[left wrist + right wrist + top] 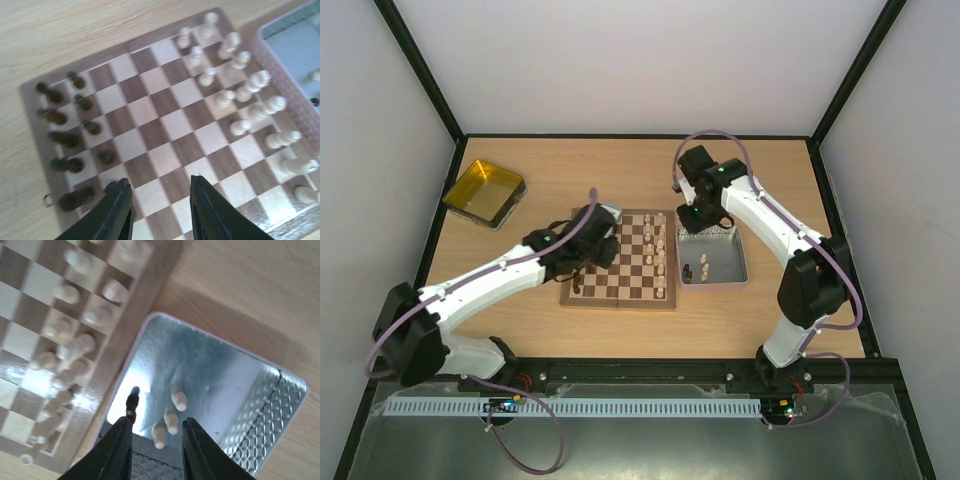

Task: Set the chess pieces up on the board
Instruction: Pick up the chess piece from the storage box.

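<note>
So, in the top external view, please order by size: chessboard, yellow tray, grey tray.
1. chessboard
2. yellow tray and grey tray: they look about alike, and the right arm covers part of the grey one, so I give no ranking.

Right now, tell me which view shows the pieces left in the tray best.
Right wrist: it looks straight into the tray, showing three pale pieces and one dark piece clearly. The top view shows them only as tiny specks; the left wrist catches just the tray's corner and blurred bits of two.
</note>
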### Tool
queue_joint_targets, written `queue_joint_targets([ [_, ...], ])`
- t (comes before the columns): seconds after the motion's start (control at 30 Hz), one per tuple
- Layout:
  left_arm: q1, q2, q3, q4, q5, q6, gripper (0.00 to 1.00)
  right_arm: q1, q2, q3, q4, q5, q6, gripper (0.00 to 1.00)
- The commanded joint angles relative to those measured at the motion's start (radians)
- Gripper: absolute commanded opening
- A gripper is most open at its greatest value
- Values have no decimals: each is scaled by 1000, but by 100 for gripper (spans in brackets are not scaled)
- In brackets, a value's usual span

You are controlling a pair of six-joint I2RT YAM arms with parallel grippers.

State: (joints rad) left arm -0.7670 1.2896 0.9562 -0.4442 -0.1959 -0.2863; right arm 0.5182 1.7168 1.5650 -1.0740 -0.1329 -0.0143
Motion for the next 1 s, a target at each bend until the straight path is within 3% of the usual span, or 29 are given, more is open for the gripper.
queue_joint_targets([
  [0.0,-96,129,149,-59,-65,34,33,-60,-19,-95,32,8,-7,27],
  [0.33,-162,337,398,-73,-28,49,32,-124,-26,-220,75,-36,-35,26],
  [0.97,-173,335,373,-67,-36,32,32,-164,58,-320,173,-88,-62,24],
])
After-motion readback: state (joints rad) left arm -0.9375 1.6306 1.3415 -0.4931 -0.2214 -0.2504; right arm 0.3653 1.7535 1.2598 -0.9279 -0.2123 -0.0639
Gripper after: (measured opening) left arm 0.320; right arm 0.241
